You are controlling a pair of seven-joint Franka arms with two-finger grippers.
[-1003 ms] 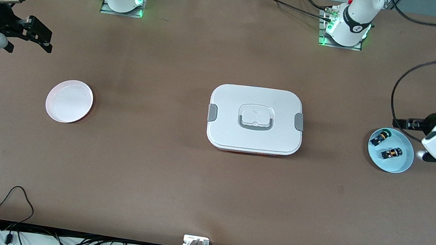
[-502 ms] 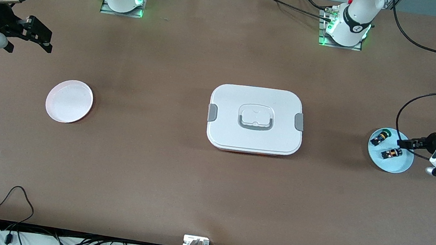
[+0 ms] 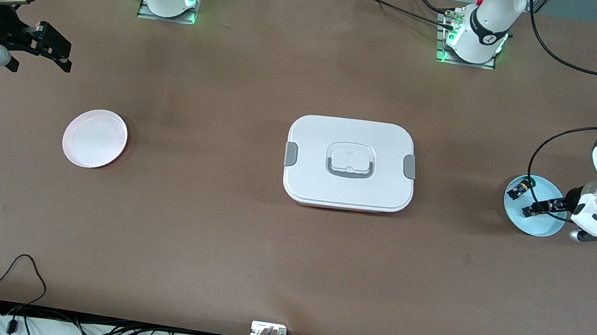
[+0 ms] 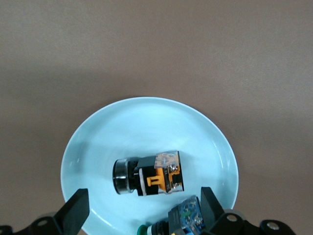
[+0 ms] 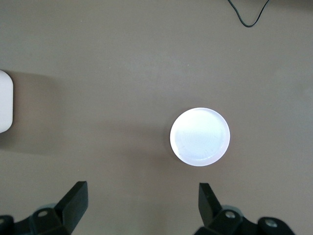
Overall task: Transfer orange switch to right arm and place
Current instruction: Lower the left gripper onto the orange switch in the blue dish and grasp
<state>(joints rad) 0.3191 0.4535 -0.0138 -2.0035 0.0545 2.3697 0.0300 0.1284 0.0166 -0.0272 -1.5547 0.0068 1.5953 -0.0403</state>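
Note:
The orange switch (image 4: pixel 149 176) lies on its side in a light blue plate (image 4: pixel 146 127) at the left arm's end of the table. A green-capped switch (image 4: pixel 181 219) lies beside it. My left gripper (image 4: pixel 143 215) is open and low over the plate, with its fingers either side of both switches and touching neither. In the front view the left gripper (image 3: pixel 539 207) covers most of the orange switch, and the green-capped switch (image 3: pixel 519 189) shows on the blue plate (image 3: pixel 541 227). My right gripper (image 3: pixel 51 49) is open and empty, waiting in the air near a white plate (image 3: pixel 95 138).
A white lidded box (image 3: pixel 351 163) with grey latches sits at the table's middle. The right wrist view shows the right gripper (image 5: pixel 141 205) above bare table, the white plate (image 5: pixel 199 136) and the box's edge (image 5: pixel 4 100).
My left arm has swung in and come down, bringing its open gripper from beside the blue plate to over the orange switch. The right arm has not moved.

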